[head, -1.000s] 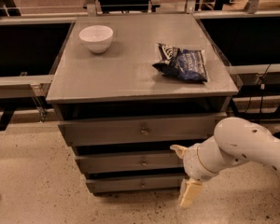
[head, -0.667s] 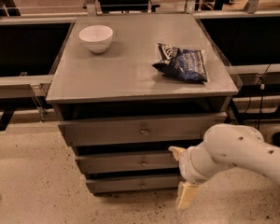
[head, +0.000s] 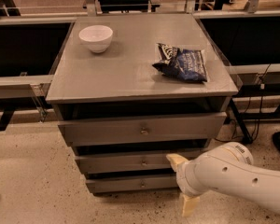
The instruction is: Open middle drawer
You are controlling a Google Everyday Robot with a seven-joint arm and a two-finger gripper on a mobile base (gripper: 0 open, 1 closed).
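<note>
Facing the camera, the grey wooden middle drawer (head: 114,163) presents its long flat front, with a small round metal knob (head: 143,162) at centre. Its long axis runs level, left to right. It sits in the grey wooden cabinet (head: 126,73), below the taller grey top drawer (head: 102,132) and above the narrower grey bottom drawer (head: 119,185).

The white robot arm's gripper (head: 179,183) is low at the drawer's right end, in front of it and right of the knob. Its cream fingers (head: 176,160) are spread wide and hold nothing. The upper finger overlaps the drawer front; contact cannot be confirmed.

On the cabinet top are a white round bowl (head: 96,37) at rear left and a dark blue crinkled snack bag (head: 182,63) at right.
</note>
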